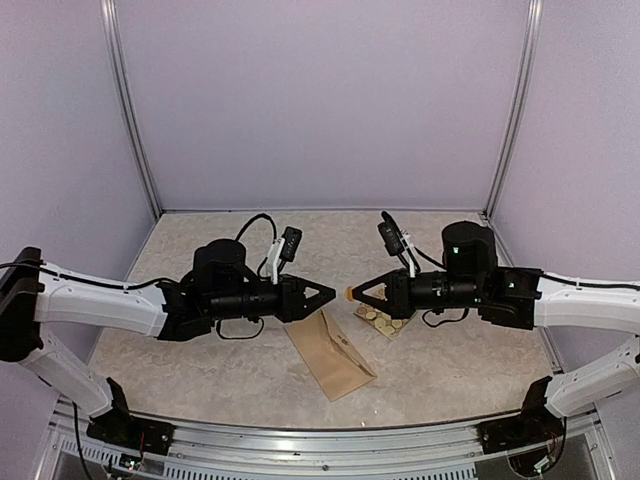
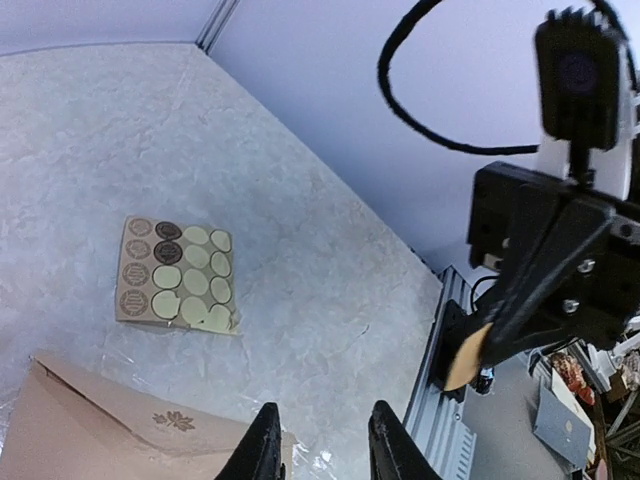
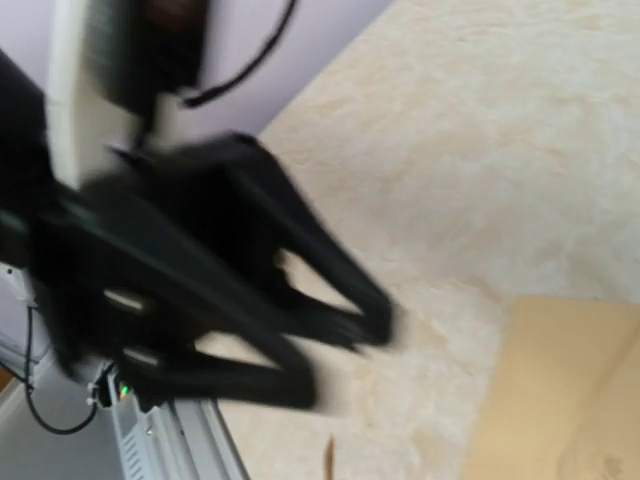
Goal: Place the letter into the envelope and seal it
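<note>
The brown envelope (image 1: pixel 331 354) lies flat in front of both arms, its leaf-printed flap showing in the left wrist view (image 2: pixel 110 425). The letter is not in view. My left gripper (image 1: pixel 328 293) hovers open and empty above the envelope's far end; its fingers (image 2: pixel 262 447) stand apart. My right gripper (image 1: pixel 353 293) faces it tip to tip and is shut on a round gold sticker (image 2: pixel 462 357), held in the air. The right wrist view is blurred and shows the left gripper (image 3: pixel 340 350) and a corner of the envelope (image 3: pixel 560 390).
A card of round gold and brown stickers (image 1: pixel 380 318) lies on the table under the right gripper, just right of the envelope; several of its spots are peeled (image 2: pixel 180 272). The metal rail (image 1: pixel 330 440) runs along the near edge.
</note>
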Robot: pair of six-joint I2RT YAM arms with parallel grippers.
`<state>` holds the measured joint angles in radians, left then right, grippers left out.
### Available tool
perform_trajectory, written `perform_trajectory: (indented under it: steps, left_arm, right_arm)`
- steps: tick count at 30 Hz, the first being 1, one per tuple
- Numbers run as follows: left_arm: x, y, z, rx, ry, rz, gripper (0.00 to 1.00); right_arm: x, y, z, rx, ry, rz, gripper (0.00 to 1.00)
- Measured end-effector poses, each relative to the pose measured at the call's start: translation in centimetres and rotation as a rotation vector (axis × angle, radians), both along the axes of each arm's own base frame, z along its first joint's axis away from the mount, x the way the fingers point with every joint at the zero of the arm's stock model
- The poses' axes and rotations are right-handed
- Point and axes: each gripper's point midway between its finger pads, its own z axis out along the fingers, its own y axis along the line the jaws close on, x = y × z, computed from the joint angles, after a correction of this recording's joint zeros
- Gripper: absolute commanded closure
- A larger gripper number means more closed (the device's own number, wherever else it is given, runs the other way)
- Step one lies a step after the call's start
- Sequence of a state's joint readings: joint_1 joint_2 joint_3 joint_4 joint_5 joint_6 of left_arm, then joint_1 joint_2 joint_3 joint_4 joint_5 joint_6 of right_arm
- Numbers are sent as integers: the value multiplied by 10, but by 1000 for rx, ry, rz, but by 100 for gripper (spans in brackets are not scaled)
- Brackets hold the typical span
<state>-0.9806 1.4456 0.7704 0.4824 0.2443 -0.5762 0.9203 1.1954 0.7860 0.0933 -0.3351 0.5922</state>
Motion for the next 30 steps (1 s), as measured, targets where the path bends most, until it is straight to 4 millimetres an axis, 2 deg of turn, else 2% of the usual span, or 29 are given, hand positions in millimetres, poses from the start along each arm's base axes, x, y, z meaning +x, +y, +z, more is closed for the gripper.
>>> perform_trajectory:
  steps: [3, 7, 14, 18, 22, 30]
  left_arm:
    - [13, -11, -42, 93, 54, 10, 78]
    - [26, -17, -85, 191, 97, 26, 80]
    - [48, -27, -134, 290, 107, 37, 87]
    - [52, -24, -163, 348, 127, 43, 90]
    - [50, -16, -177, 380, 140, 54, 90]
    - [38, 1, -200, 421, 165, 55, 91]
  right_arm:
    - [2, -6, -6, -19, 5, -27, 100]
    - [2, -10, -15, -42, 17, -46, 100]
    - [5, -13, -28, -79, 28, -68, 100]
    - [10, -13, -50, -144, 46, -81, 100]
    - [13, -14, -82, -239, 78, -85, 100]
    - [21, -2, -130, -362, 112, -53, 100]
